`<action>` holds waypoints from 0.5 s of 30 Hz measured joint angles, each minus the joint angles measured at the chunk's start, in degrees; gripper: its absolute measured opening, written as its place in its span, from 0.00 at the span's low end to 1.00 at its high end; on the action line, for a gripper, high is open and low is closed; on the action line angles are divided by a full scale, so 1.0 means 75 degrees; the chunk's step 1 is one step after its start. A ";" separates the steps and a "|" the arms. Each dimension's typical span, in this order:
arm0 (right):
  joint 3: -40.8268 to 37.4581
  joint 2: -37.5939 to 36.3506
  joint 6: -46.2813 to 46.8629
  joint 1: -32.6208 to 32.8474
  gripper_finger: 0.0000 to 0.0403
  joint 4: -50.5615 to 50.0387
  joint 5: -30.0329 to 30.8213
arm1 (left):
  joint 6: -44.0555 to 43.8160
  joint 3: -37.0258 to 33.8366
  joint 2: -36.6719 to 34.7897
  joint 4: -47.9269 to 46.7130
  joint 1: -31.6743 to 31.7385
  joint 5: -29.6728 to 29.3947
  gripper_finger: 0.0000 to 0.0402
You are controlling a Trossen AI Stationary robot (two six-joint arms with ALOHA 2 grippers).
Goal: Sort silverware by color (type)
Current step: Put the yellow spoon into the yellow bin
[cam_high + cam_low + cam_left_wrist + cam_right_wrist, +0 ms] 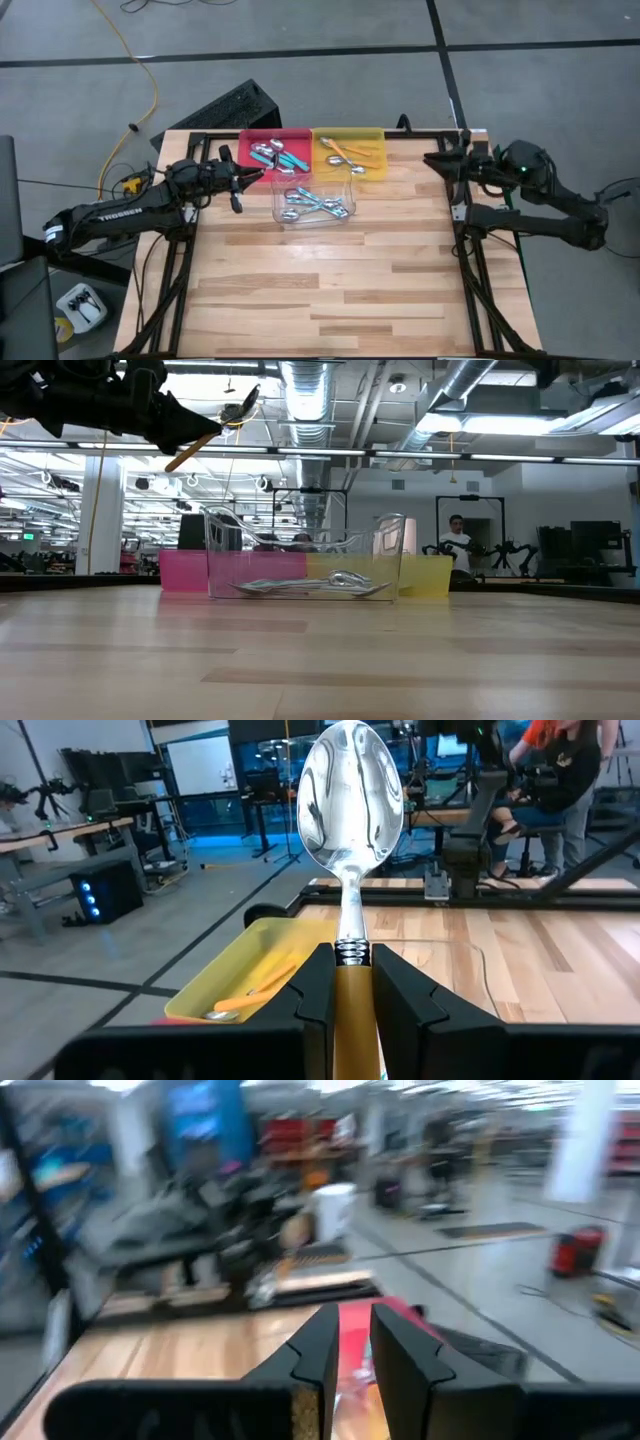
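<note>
High view: the left gripper (243, 181) sits at centre-left of the frame, over the near edge of the red tray (250, 141), pinching an orange-handled spoon (249, 178) whose long axis runs toward the picture's right. The yellow tray (372, 133), which already holds orange spoons, lies farther right, beyond the red one; the clear tray (283, 209) with pale blue spoons is just below. The left arm is clearly nearer. The right gripper (447, 159) is moving near the table's right edge.

Low view: the spoon (215, 426) hangs in the upper left, tilted bowl-up, well above the trays.

Left wrist view: the fingers (312, 995) press on the orange handle, the bowl pointing straight ahead; the yellow tray (205, 985) lies lower left.

Right wrist view: the right gripper (351, 1342) holds nothing, its jaws slightly parted.
</note>
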 joint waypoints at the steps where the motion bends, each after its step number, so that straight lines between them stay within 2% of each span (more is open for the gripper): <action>1: -0.0153 -0.0153 0.0116 -0.0002 0.22 0.0008 0.0136 | -0.0064 0.0000 0.0103 0.0134 -0.0005 -0.0033 0.07; 8: -0.0999 -0.0631 0.0458 0.0003 0.22 0.0061 0.0795 | -0.0339 0.0000 0.1108 0.1009 -0.0005 -0.0065 0.07; 12: -0.1276 -0.0636 0.0426 0.0008 0.22 0.0101 0.0697 | -0.0345 0.0000 0.1706 0.1517 -0.0003 -0.0085 0.07; 15: -0.1656 -0.0665 0.0157 0.0077 0.22 0.0511 0.0201 | -0.0474 0.0000 0.2054 0.2014 -0.0003 -0.0065 0.07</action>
